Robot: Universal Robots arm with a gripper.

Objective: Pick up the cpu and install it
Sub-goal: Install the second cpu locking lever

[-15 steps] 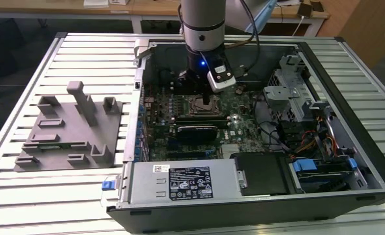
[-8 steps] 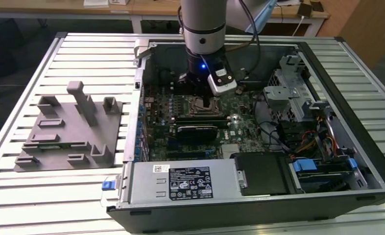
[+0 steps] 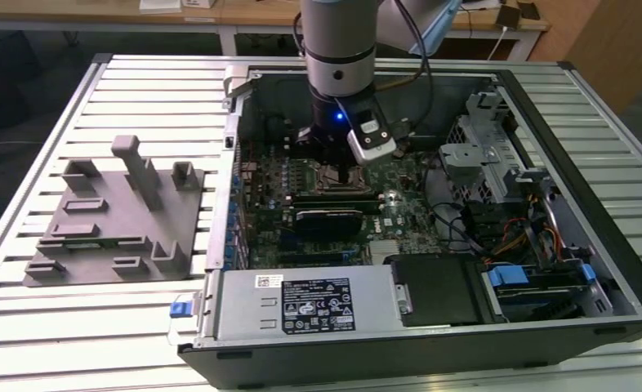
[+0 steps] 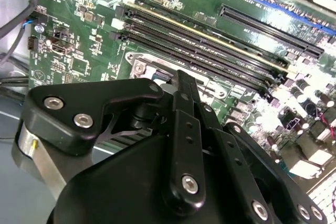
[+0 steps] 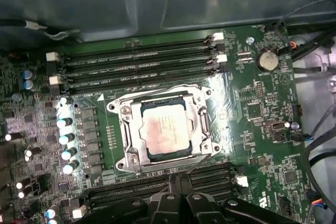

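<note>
The cpu [image 5: 163, 128] is seen seated in its socket [image 5: 126, 129] on the motherboard [image 5: 252, 119], at the centre of the first wrist view, its silvery top framed by the metal retention bracket. Rows of long black memory slots [image 5: 142, 64] are seen just beyond the socket, toward the upper part of that frame, and further slots lie near the lower edge, just beside the black linkage of the tool [image 5: 176, 184]. A column of small silver-topped capacitors [image 5: 65, 137] is ranged at the left of the socket, and a round coin cell [image 5: 266, 60] sits at the upper right of the board.

In the second wrist view the black links of the tool [image 4: 184, 85] are seen drawn together to a narrow point, apart from the board below; nothing is seen held between them.

In the exterior view the arm [image 3: 339, 41] is seen reaching down from the top centre of the frame into the open computer case [image 3: 582, 269], with the tool [image 3: 349, 173] poised above the middle of the motherboard [image 3: 408, 208]. A grey moulded tray [image 3: 114, 216] with upright posts rests on the slatted surface [image 3: 37, 310] at the left of the frame, beside the case.
</note>
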